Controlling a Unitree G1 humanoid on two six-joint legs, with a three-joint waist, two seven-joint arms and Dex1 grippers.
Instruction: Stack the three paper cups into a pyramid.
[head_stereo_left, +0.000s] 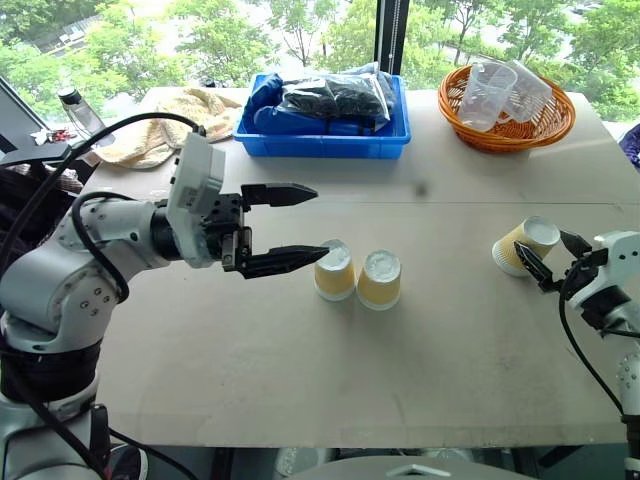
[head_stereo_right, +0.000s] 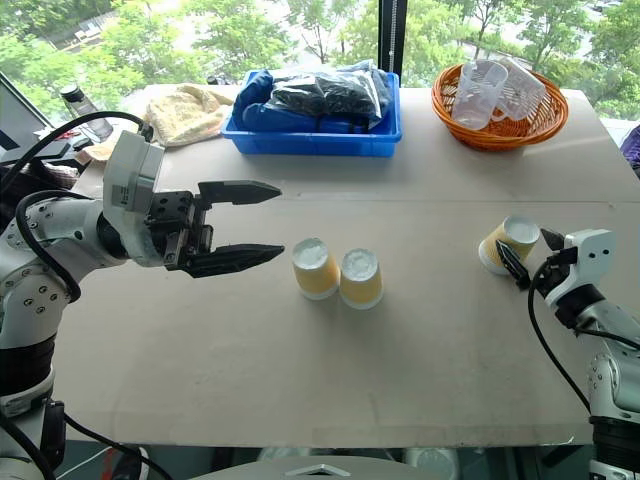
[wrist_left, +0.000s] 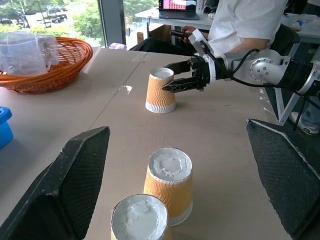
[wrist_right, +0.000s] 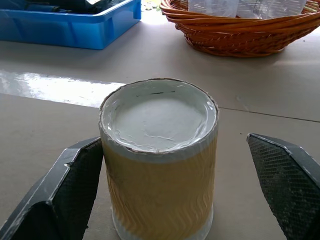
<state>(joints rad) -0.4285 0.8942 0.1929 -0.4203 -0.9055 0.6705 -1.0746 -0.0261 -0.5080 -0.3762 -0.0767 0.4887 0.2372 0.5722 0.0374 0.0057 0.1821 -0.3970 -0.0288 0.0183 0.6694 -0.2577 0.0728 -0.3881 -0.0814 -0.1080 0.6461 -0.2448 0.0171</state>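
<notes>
Two paper cups (head_stereo_left: 335, 270) (head_stereo_left: 380, 279) stand upside down, side by side and touching, in the middle of the table. My left gripper (head_stereo_left: 320, 224) hangs open just left of them, pointing at them with nothing between its fingers (wrist_left: 70, 185). The third paper cup (head_stereo_left: 527, 245) stands upside down near the table's right edge. My right gripper (head_stereo_right: 525, 247) is open around it, one finger (wrist_right: 65, 190) close against its side and the other finger (wrist_right: 290, 175) well apart. No cup sits on top of another, so no pyramid stands.
At the back of the table (head_stereo_left: 440, 370) are a blue bin (head_stereo_left: 325, 143) of dark bagged items, a wicker basket (head_stereo_left: 505, 130) with clear plastic cups, and a tan towel (head_stereo_left: 165, 135). A bottle (head_stereo_left: 80, 112) stands far left. A person in a white shirt (wrist_left: 245, 22) sits beyond the right edge.
</notes>
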